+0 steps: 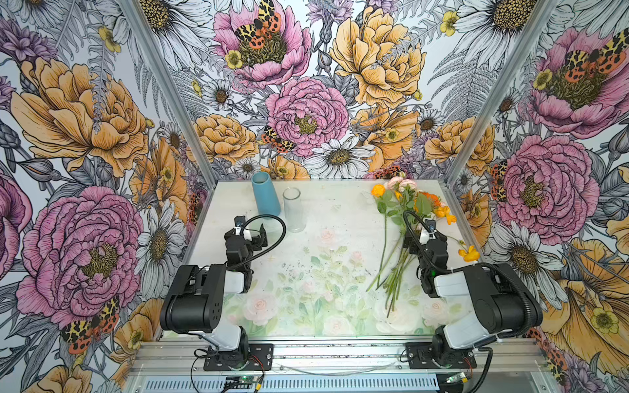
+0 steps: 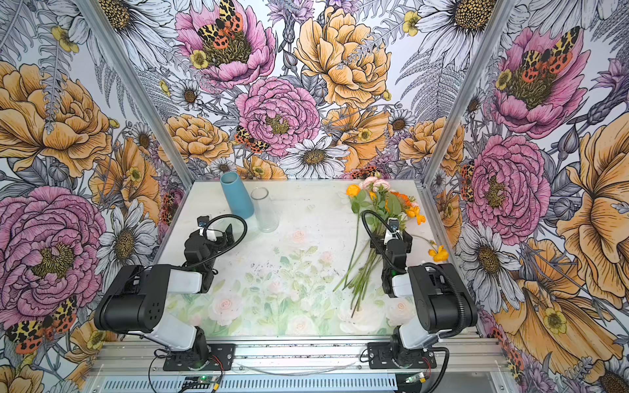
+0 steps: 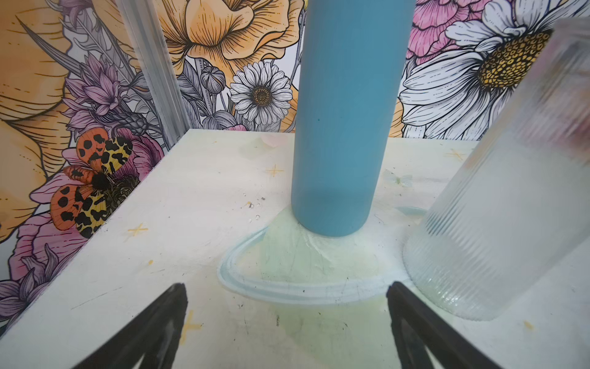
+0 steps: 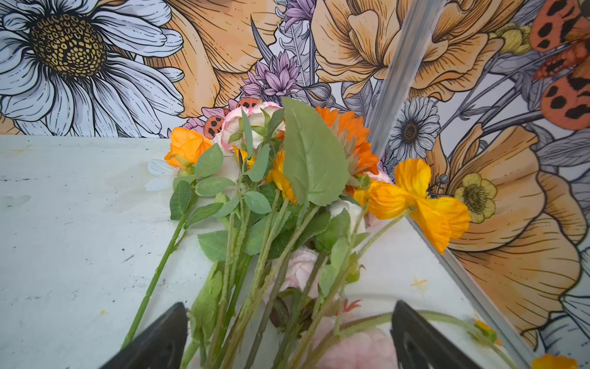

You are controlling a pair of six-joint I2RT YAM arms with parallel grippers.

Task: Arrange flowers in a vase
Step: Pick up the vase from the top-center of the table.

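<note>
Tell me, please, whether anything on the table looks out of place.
One yellow flower head lies away from the bunch of flowers, near the side wall, and dark specks are scattered across the table.

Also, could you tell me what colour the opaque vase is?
The opaque vase is teal blue, clearest in the left wrist view.

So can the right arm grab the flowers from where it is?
Not yet; it must first tilt and come down. Its open black fingers are above the long green stems of the loose bunch of orange, yellow and pink flowers, and nothing blocks them.
</note>
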